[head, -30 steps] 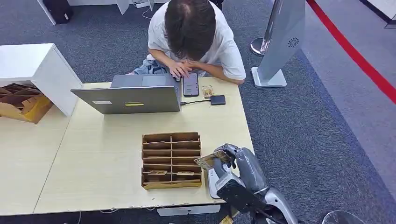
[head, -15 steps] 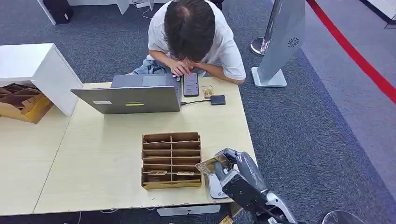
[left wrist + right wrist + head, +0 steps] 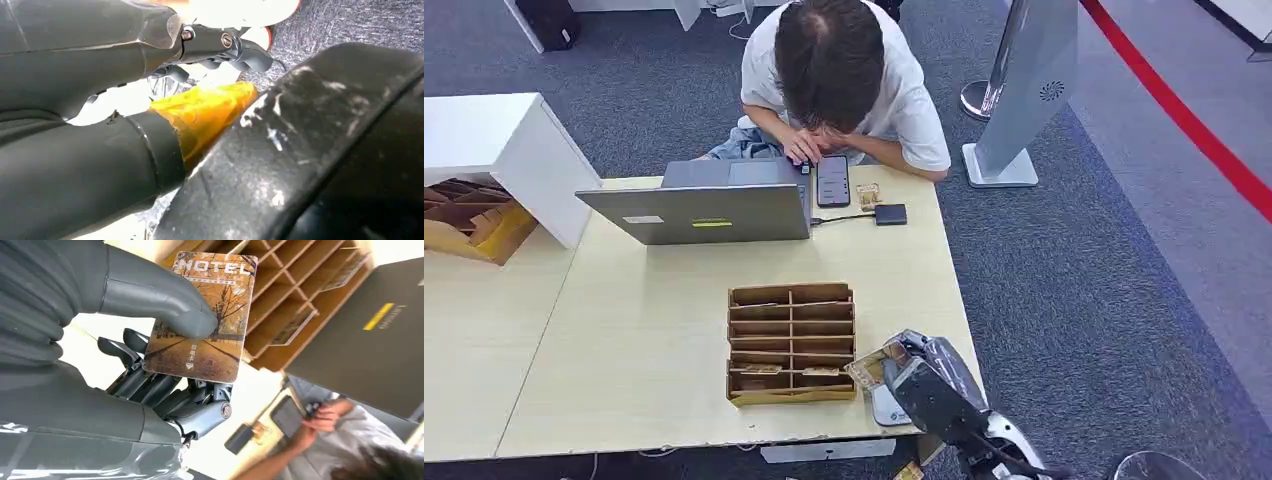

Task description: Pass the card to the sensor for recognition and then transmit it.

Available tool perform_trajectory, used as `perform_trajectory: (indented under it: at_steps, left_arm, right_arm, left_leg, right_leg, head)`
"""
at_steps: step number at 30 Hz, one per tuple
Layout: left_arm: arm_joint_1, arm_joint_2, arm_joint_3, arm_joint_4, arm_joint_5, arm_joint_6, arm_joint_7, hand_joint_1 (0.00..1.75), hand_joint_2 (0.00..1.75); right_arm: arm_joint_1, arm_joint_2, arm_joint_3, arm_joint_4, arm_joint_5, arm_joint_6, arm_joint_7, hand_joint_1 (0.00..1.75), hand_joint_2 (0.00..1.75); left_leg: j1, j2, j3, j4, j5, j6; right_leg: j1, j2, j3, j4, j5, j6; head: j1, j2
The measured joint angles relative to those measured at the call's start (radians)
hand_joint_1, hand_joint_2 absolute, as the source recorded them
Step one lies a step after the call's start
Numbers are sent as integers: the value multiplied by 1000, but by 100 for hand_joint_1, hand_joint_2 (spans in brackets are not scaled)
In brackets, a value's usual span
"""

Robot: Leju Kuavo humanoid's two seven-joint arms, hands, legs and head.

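- The right hand [image 3: 919, 375] gripped the card [image 3: 202, 315], thumb pressed on its printed face, dark fingers [image 3: 150, 385] behind it.
- In the head view the card [image 3: 867, 366] sat low over the tabletop [image 3: 644, 340] at its near right corner, just beside the cardboard tray [image 3: 791, 343] and over a white sensor [image 3: 886, 408].
- The card looked thin, stiff, light and glossy, so likely slippery. A pinch across its flat faces near one short edge suits it, leaving the rest free to present.
- The sensor was mostly hidden by the hand; whether the card touched it I could not tell.
- The left hand [image 3: 100, 100] showed at close range beside an orange patch; its fingers spread open, but whether they held anything I could not tell.
- The small print on the card was unreadable below the word "MOTEL".
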Motion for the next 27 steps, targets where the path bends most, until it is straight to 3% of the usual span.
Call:
perform_trajectory:
  at_steps: [27]
  left_arm:
    - [0, 8, 0, -10, -9, 3, 4, 0, 0]
  right_arm:
    - [-20, 0, 0, 113, -14, -10, 49, 175, 175]
  left_leg:
    - [0, 0, 0, 0, 0, 0]
  right_leg:
    - [0, 0, 0, 0, 0, 0]
  head:
    - [0, 0]
